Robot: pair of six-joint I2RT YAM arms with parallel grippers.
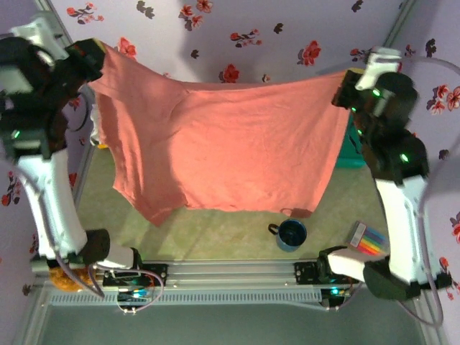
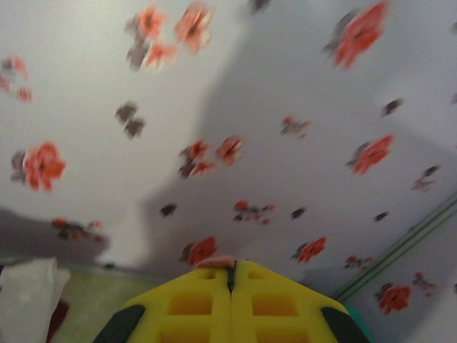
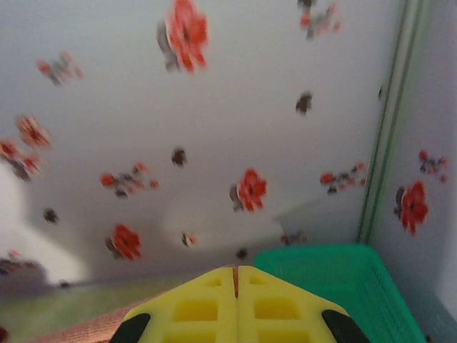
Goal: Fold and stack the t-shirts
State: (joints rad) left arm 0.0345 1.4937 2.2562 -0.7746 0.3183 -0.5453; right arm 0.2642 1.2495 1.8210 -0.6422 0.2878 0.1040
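Overall: both arms are raised, with one shirt stretched between them above the table.
Wall (image 1: 287, 29): pale backdrop with a red and dark flower print. It is blurred beyond the fingers in both wrist views.
Table (image 1: 230, 230): green top, with a bare strip showing below the shirt's hem.
Salmon-pink t-shirt (image 1: 223, 144): held up in the air as a wide sheet. The top edge sags between the two grippers and the hem slants, lowest at the left corner. Cannot tell if that corner touches the table.
Teal basket (image 1: 353, 147): far right of the table, mostly behind the shirt and right arm. Its mesh rim shows in the right wrist view (image 3: 343, 286).
Left gripper (image 1: 97, 54): top left, clamped on the shirt's upper left corner. In the wrist view the yellow fingers (image 2: 193, 307) are pressed together, with a pink sliver pinched at the tip.
Right gripper (image 1: 345, 86): top right, clamped on the upper right corner. The fingers (image 3: 193, 311) meet with no gap, and pink cloth shows beside them.
Blue mug (image 1: 291, 235): upright, near the front edge, under the right hem.
Striped card (image 1: 368, 241): multicoloured, right of the mug, beside the right arm.
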